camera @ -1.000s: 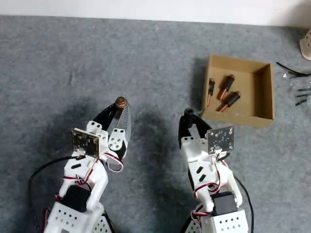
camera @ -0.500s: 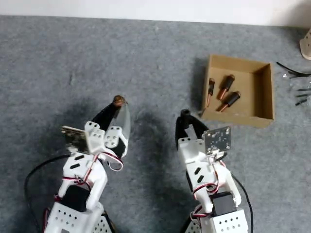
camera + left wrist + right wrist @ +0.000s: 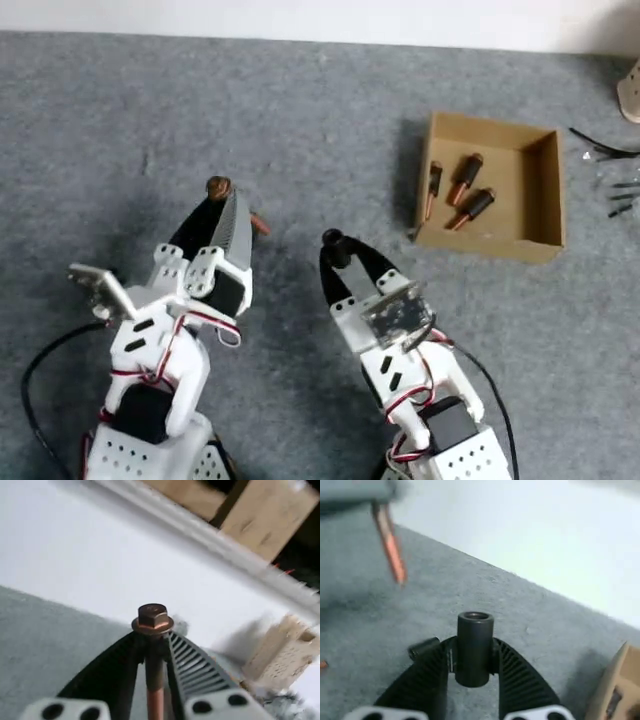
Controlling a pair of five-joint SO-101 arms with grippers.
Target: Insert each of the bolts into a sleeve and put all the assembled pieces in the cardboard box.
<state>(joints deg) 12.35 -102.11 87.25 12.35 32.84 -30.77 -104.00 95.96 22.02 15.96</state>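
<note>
**Bolt tip and sleeve mouth are sitting apart, waiting to be lined up**

The left gripper [image 3: 222, 200] is pinching a copper bolt [image 3: 218, 186] across its shank, just under the hex head. Its fingers [image 3: 192, 667] are pressed close on either side, so only the width of the shank is separating them. In the high view the head is poking out beyond the fingertips toward the far edge of the table [image 3: 300, 100]. The threaded end is sticking out on the side facing the other arm. The bolt's long axis is therefore running diagonally, with the tip pointing toward the right arm and the near edge.

The right gripper [image 3: 335, 250] is clamping a black sleeve [image 3: 333, 240] around its middle, with its fingers [image 3: 517, 672] closed snugly on the barrel. The sleeve is standing out past the fingertips, and its open bore is facing away from the wrist.

The sleeve mouth is lying toward the right edge of the table from the bolt's free tip, near it but clearly not touching. In the right wrist view the shank is hanging tilted off to one side of the bore, not over it. Judging from this, the two axes are not sharing a line, so the insertion is probably calling for one wrist to turn until tip and bore are facing each other.

The cardboard box [image 3: 490, 243] is sitting near the far right corner, well apart from both grippers. It is holding three assembled pieces [image 3: 465, 178].
</note>
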